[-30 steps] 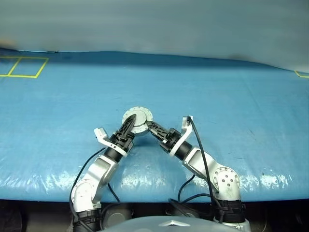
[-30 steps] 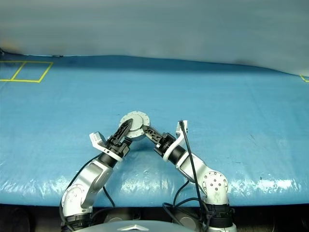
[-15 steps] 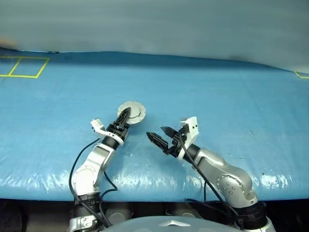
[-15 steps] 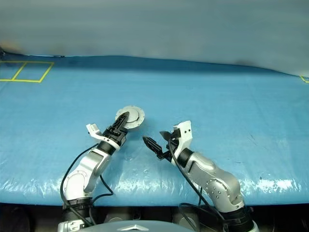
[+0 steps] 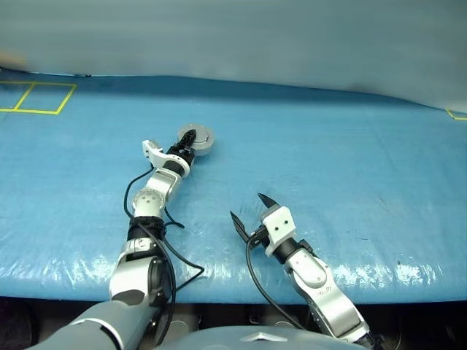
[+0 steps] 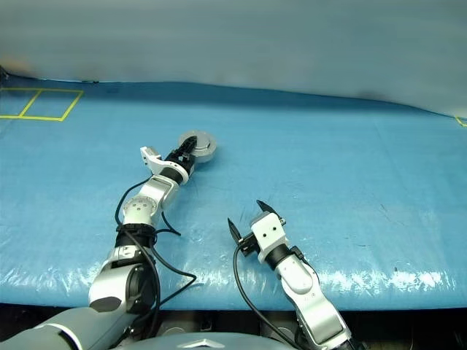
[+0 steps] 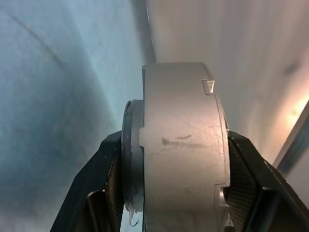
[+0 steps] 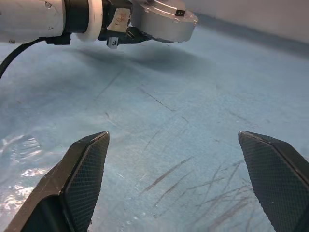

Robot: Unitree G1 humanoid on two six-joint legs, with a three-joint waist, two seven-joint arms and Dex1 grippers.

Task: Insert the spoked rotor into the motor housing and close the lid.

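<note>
The motor housing (image 5: 201,138), a round grey metal piece, hangs just above the blue table cover well out in front, with my left gripper (image 5: 192,138) shut on it. The left wrist view has the motor housing (image 7: 183,145) edge-on between the black fingers (image 7: 99,183). The lid (image 7: 131,145) lies flat against one face. The spoked rotor is hidden. Nearer to me and further right, my right gripper (image 5: 248,210) is open and holds nothing. In the right wrist view its fingers (image 8: 87,164) stand wide apart, with the motor housing (image 8: 166,21) beyond them.
A blue sheet (image 5: 350,160) covers the whole table, up to a grey wall at the back. Yellow tape squares (image 5: 36,98) mark the far left corner, and a short yellow mark (image 5: 456,113) shows at the far right. The table's front edge runs just below my arms.
My left arm has stretched forward, carrying the housing away from me. My right gripper has let go of the housing, opened wide, rolled over and drawn back and down.
</note>
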